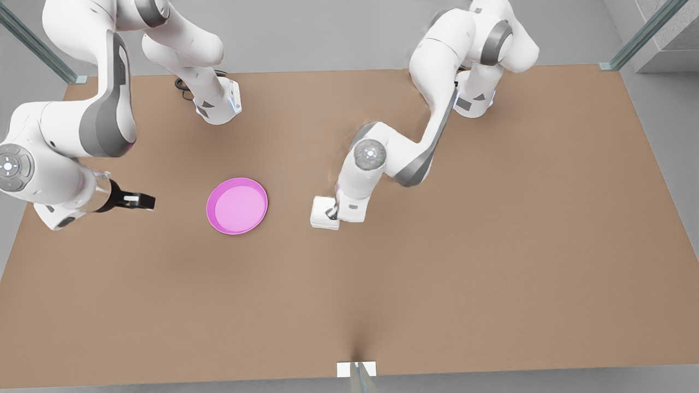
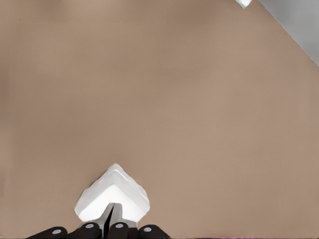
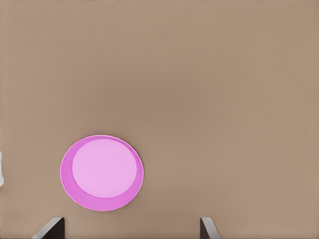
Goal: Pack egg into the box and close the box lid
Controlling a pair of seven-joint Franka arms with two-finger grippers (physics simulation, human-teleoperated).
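Box closed under left gripper; unlabelled.

box partly hidden under left claw, right claw fingertips cut off at edge

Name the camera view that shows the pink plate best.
The right wrist view: the pink plate lies whole and large on the table, rim and floor clear. The front view shows it whole too, but smaller.
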